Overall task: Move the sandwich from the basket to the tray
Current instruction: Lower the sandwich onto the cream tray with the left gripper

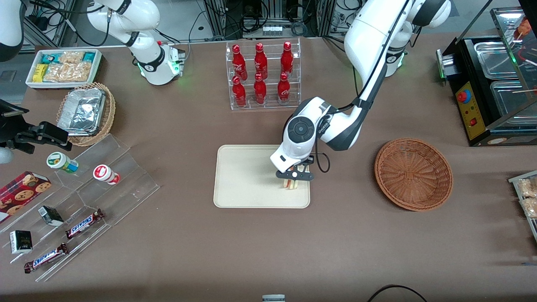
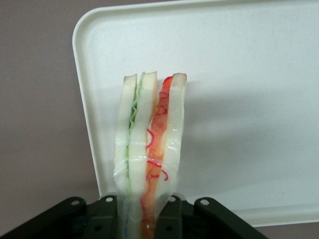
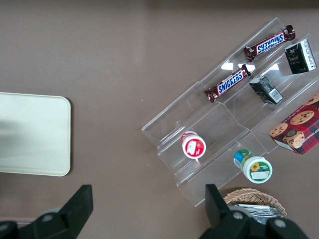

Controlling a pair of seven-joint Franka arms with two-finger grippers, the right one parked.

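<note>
Sandwich wedge of white bread with red and green filling hangs clamped in the black two-finger gripper above the flat cream rectangular tray, near acrylic shelves holding Snickers bars.

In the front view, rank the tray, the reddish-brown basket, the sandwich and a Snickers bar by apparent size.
1. tray, largest.
2. basket, somewhat smaller.
3 and 4. Snickers bar and sandwich: unsure, since the gripper is shut on the sandwich over the tray and hides most of it.
</note>
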